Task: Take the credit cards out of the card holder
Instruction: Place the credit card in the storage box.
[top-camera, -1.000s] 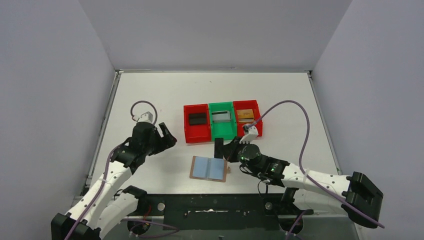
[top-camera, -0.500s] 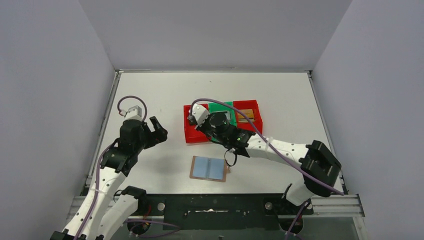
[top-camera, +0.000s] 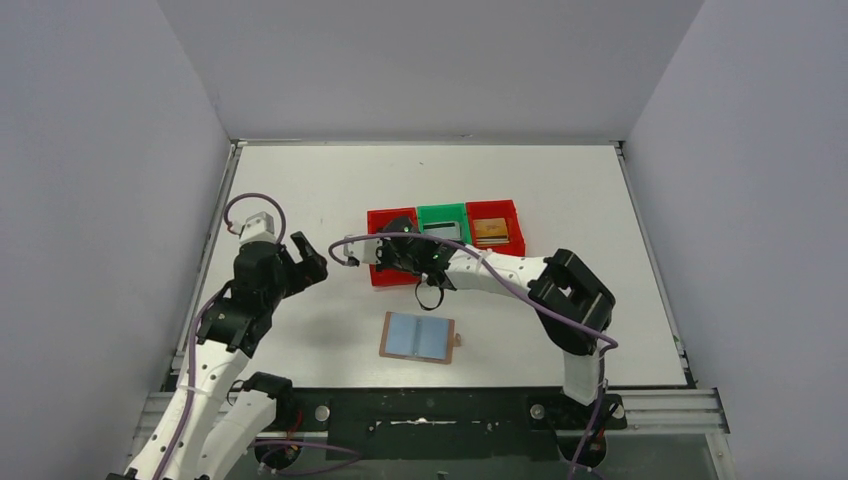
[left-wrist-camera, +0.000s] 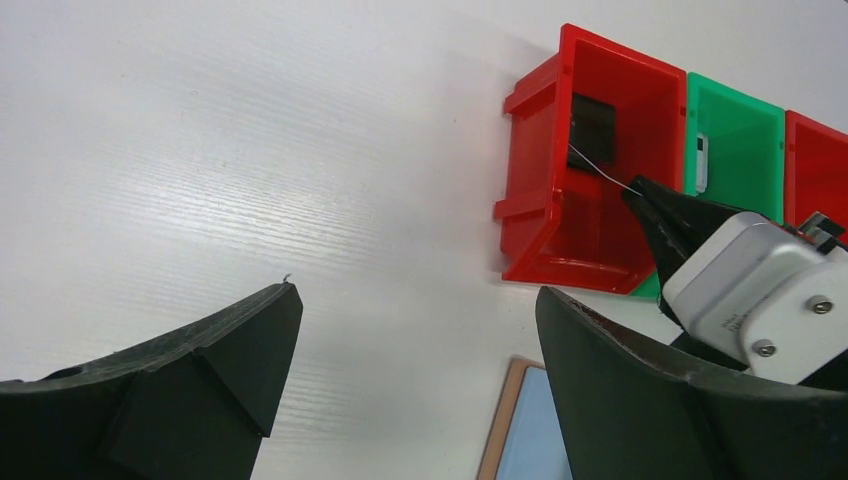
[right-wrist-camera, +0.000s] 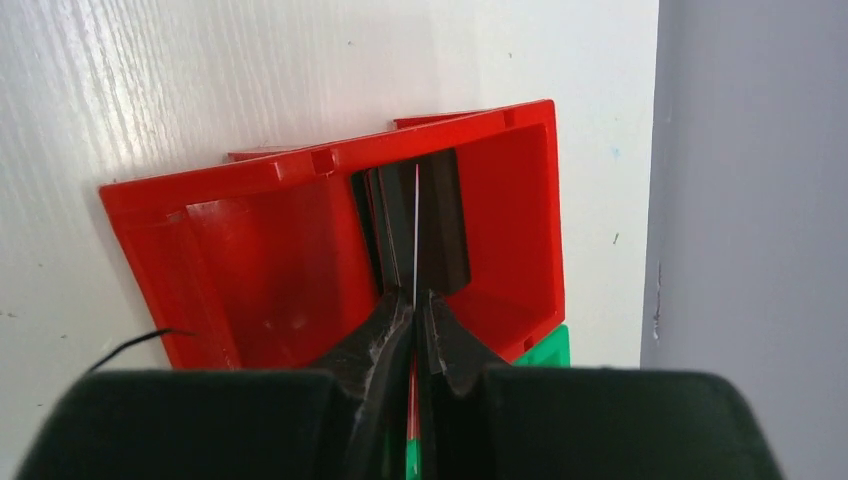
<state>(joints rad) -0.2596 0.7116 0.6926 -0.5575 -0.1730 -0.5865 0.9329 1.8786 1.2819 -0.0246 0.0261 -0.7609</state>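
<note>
At far left, our left gripper hangs released and empty over the bare table, well apart from the work. Next, our right gripper is clenched on a thin card seen edge-on, poised above the left red bin, where a black card already lies. We judge this drop the risky part. Let go on edge, the card could tip against the wall, perch on the rim or slide out onto the table. Fingertips dipping too low could catch the bin and drag the whole row. The card holder lies open and flat near the table's front edge, its blue lining up. We cannot tell whether any slot is full, and the arm's dangling cable could brush it on the way back. Further right, the green bin holds a silver-grey card and the right red bin a gold-tan card, both liable to shift if their neighbour is shoved.
</note>
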